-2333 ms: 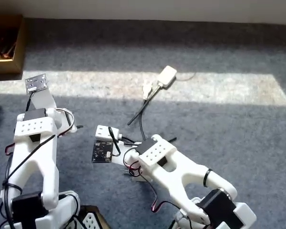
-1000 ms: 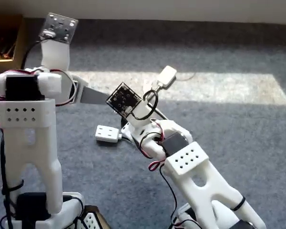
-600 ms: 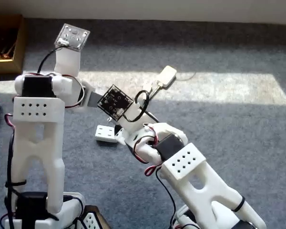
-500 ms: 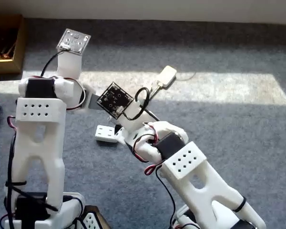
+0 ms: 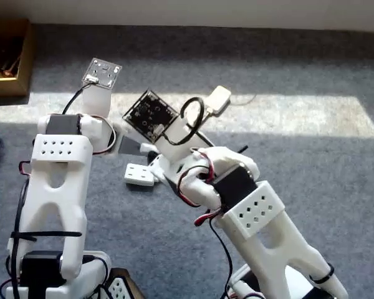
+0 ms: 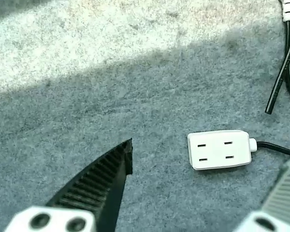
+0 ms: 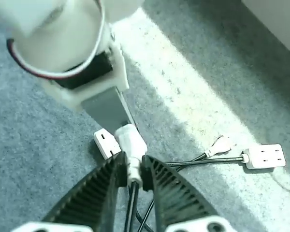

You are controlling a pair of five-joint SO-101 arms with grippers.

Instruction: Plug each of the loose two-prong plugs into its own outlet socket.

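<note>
The right gripper (image 7: 131,164) has its jaws pinching a white two-prong plug (image 7: 129,140), gripping it across the lower body so the rounded top stands out past the jaw tips, while its black cord (image 7: 131,193) runs back between the jaws. The plug is held over the grey carpet (image 5: 299,174), high above the near outlet block (image 7: 104,143), a white block whose end shows just beside the plug in the right wrist view; the two do not touch. In the left wrist view that same near outlet block (image 6: 218,150) lies flat on the carpet with two pairs of slots facing up and a black lead leaving one end. The left gripper (image 6: 212,151) hovers above it with its jaws spread wide and nothing between them, the black ribbed jaw to one side of the block and the grey one to the other. From above, both arms lean in over the near outlet block (image 5: 139,174), the left gripper's grey jaw close beside the right gripper. Well apart from them, in the sunlit strip of carpet, lies a second outlet block (image 5: 219,99), also white with slots up (image 7: 266,155). Just beside it rests a loose white plug (image 7: 221,144), whose dark cable (image 6: 279,72) trails back toward the arms.
</note>
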